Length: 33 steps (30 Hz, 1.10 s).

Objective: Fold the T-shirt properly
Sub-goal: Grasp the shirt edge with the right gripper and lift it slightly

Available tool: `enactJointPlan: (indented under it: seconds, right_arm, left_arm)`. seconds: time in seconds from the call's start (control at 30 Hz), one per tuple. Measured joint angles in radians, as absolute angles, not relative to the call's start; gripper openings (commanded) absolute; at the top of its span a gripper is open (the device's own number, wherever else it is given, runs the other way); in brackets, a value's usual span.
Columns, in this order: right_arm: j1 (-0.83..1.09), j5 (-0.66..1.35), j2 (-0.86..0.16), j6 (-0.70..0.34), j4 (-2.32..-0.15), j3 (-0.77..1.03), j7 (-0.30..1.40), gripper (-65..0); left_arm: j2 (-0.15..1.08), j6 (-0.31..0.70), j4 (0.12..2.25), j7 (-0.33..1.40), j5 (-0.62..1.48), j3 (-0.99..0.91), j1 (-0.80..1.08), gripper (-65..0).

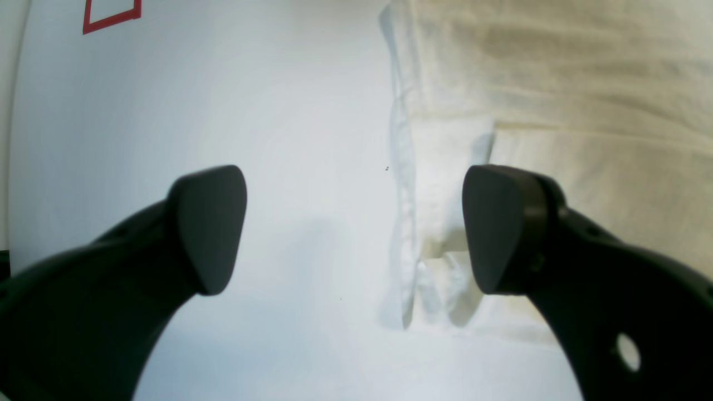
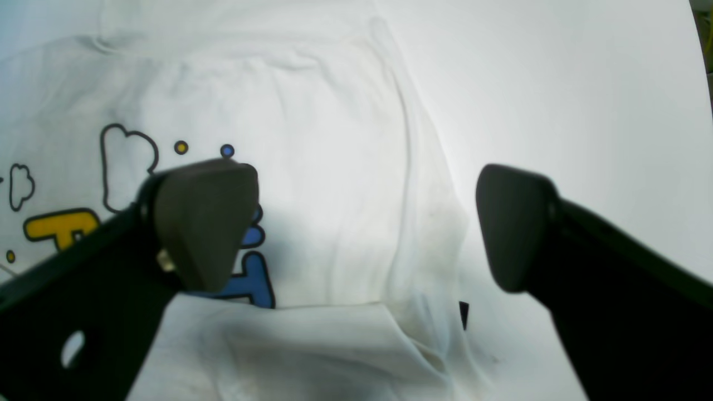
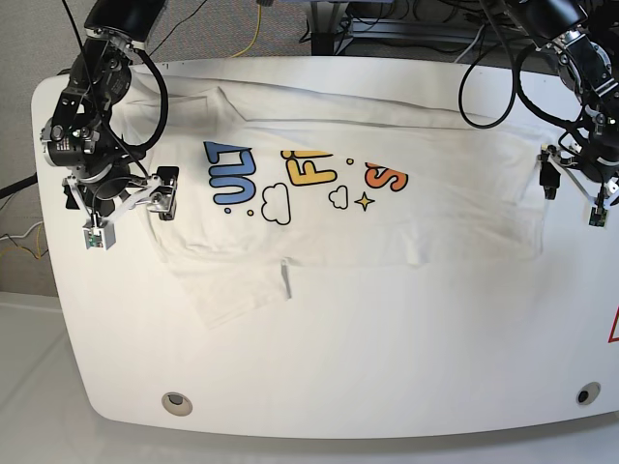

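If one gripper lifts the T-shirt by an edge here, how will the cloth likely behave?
The T-shirt looks thin and limp: it lies flat with soft wrinkles, so it would probably drape and sag from the pinch. The sleeve sticks out loose and may dangle or unfold. On the smooth white table it would likely slide and bunch if pushed.

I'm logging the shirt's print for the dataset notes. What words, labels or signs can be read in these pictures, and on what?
"ULT": blue letters on the T-shirt, seen upside down in the base view.
"FI": yellow-orange letters on the shirt, partly folded under.
"S": one orange letter on the shirt.
Small black tag: too small to read.
Red outline on the table: no text.
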<state>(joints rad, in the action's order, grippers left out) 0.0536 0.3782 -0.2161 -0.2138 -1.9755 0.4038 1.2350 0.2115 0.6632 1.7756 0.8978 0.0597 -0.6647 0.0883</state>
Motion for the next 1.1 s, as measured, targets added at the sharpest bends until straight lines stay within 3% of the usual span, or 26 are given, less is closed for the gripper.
enactJointPlan:
  seconds: [0.07, 0.1, 0.2, 0.27, 1.1]
  right_arm:
    - [0.019, 0.37, -0.224, -0.218, -1.937, 0.396, 1.222, -0.2]
    - [-0.001, 0.393, -0.236, -0.262, -1.865, 0.385, 1.174, -0.3]
    - [-0.108, 0.363, -0.266, -0.238, -1.595, 0.362, 1.063, -0.1]
    - [-0.117, 0.345, -0.262, -0.249, -1.551, 0.355, 1.056, -0.3]
    - [-0.352, 0.367, -0.279, -0.287, -1.037, 0.393, 0.878, 0.0]
  left_arm:
    - [0.212, 0.663, 1.776, 0.898, 0.06, -0.665, 0.084, -8.6]
    - [0.209, 0.68, 1.762, 0.897, 0.061, -0.617, 0.072, -8.6]
    - [0.224, 0.71, 1.711, 0.886, 0.059, -0.508, 0.047, -8.8]
    - [0.198, 0.719, 1.708, 0.838, 0.129, -0.511, 0.046, -9.1]
    - [0.213, 0.662, 1.542, 0.818, 0.08, -0.549, -0.005, -8.7]
